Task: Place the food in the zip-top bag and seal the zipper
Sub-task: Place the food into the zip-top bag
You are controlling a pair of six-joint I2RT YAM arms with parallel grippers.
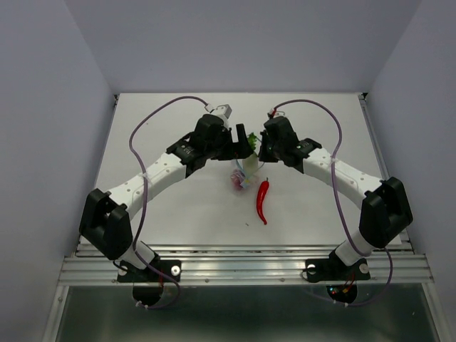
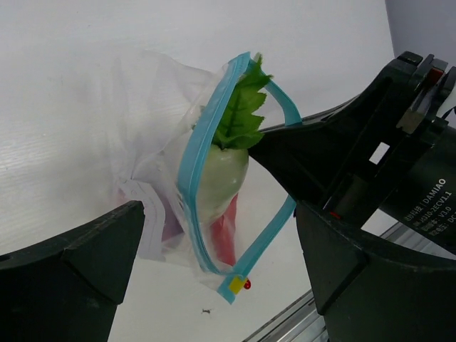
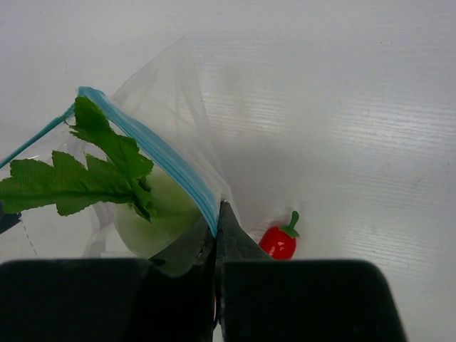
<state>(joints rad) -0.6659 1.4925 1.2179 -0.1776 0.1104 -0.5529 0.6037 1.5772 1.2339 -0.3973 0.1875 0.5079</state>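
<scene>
My right gripper (image 3: 217, 214) is shut on the light-blue zipper (image 3: 160, 160) edge of the clear zip-top bag (image 3: 167, 92) and holds it up, mouth open. The white radish (image 2: 224, 174) sits in the mouth, with its green leaves (image 2: 242, 107) sticking out. The purple onion (image 2: 169, 226) shows dimly through the bag's lower part. The red chili (image 1: 263, 201) lies on the table outside the bag, and its stem end shows in the right wrist view (image 3: 279, 241). My left gripper (image 2: 214, 285) is open, its fingers (image 2: 78, 263) wide apart either side of the bag (image 2: 153, 107) without touching it.
The white table (image 1: 178, 206) carries only these things and a small dark bit. In the top view both grippers meet over its middle, left (image 1: 241, 144) and right (image 1: 260, 151). Grey walls stand on three sides. A metal rail (image 1: 242, 267) runs along the near edge.
</scene>
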